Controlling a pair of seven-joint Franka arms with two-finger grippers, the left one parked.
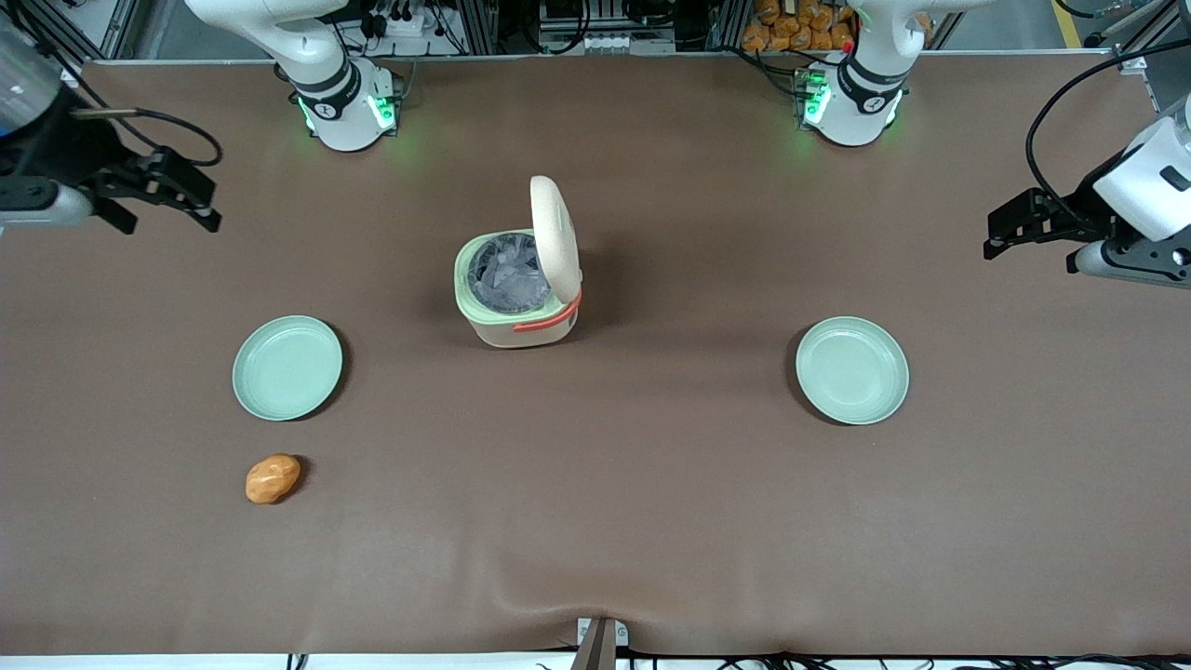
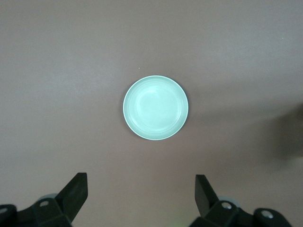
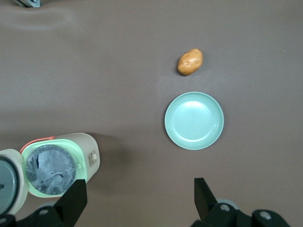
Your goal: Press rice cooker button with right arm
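Note:
The rice cooker [image 1: 516, 307] stands in the middle of the table, cream with a pale green rim and an orange-red handle band. Its lid [image 1: 555, 237] stands open and upright, and crumpled grey-white stuff fills the pot. The cooker also shows in the right wrist view [image 3: 61, 163]. I cannot make out the button in any view. The right arm's gripper [image 1: 172, 221] hangs open and empty above the table toward the working arm's end, well apart from the cooker. In the right wrist view, the gripper [image 3: 140, 198] has its black fingers [image 3: 73, 201] wide apart over bare cloth.
A pale green plate [image 1: 287, 368] [image 3: 194, 120] lies toward the working arm's end, nearer the front camera than the gripper. An orange-brown lump [image 1: 273, 478] [image 3: 190, 62] lies nearer still. A second green plate [image 1: 851, 369] [image 2: 155, 108] lies toward the parked arm's end.

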